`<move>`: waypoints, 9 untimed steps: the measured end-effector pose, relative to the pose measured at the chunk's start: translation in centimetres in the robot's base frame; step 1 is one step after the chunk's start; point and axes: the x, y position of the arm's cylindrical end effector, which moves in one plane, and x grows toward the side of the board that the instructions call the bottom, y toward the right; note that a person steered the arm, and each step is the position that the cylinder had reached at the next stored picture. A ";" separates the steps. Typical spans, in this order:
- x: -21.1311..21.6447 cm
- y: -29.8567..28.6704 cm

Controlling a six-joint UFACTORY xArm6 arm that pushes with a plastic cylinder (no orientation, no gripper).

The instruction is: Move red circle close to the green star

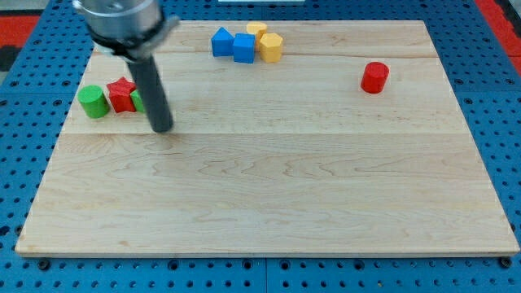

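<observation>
At the view's left a green circle (94,102), a red star (121,94) and the green star (138,101), half hidden by the rod, sit clustered. The tip (163,127) is moving beside them; no jaws exist. The red circle (374,77) waits far right, unpushed.

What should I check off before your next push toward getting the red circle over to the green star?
1. Red circle located: ok, alone near the view's upper right.
2. Green star located: cannot tell; a green piece shows behind my rod, beside the red star, shape hidden.
3. My tip behind the red circle for a leftward push: not ok; it is at the far left, by the green circle cluster.
4. Path between circle and cluster free: ok, bare board.
5. Blue and yellow blocks off that line: ok, they sit near the top edge.
</observation>
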 end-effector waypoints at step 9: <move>-10.1 34.1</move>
